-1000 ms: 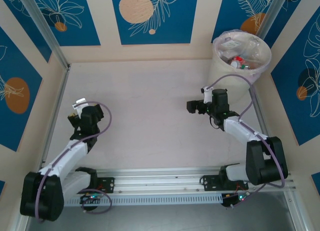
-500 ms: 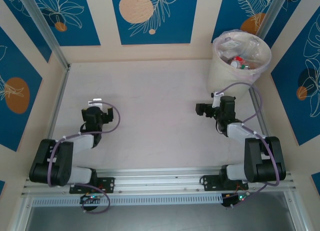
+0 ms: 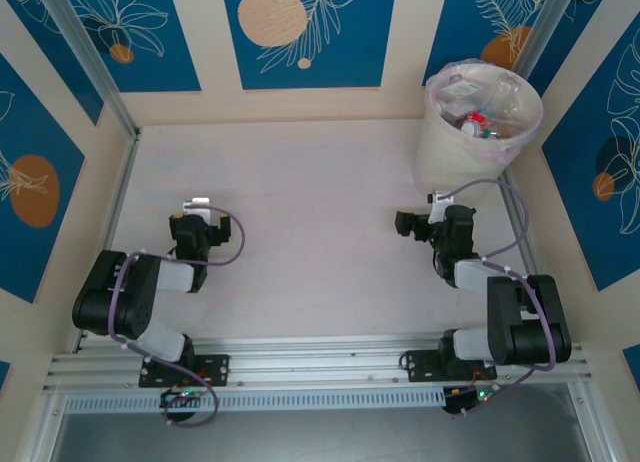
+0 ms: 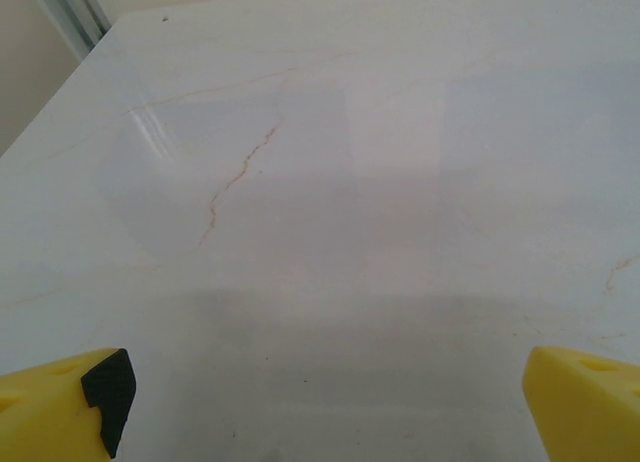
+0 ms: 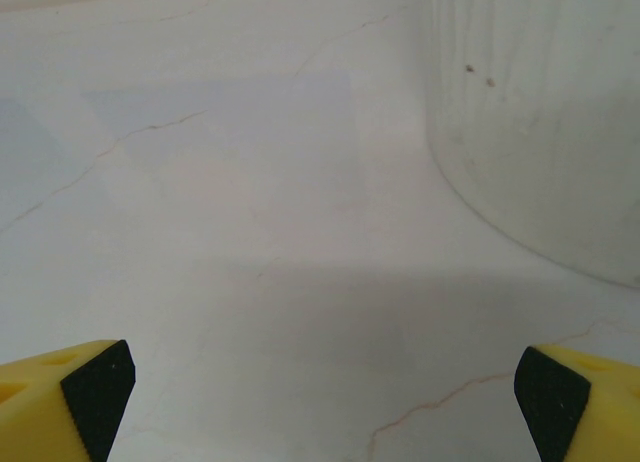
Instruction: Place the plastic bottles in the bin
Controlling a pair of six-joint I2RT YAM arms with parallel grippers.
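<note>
**Item — plastic bottles** (image 3: pixel 478 124): a small heap, red, green and white showing among them. All that I see of them lie inside the bin (image 3: pixel 450 152), just ahead of my right hand (image 3: pixel 408 222) and off to its right.
**Handling, by my judgement:** light, thin-walled, easily dented, smooth and apt to roll. Best taken across the middle of the body, at the label, with a gentle squeeze.
**Container — bin:** round, cream, lined with a thin bag (image 3: pixel 437 82), upright on the surface (image 3: pixel 310 192). Its wall stands near my right fingertips.
**Right hand:** fingers spread wide, nothing held, low over the surface.
**Left hand** (image 3: pixel 196 210): likewise wide open and empty, well apart from the bin.
</note>
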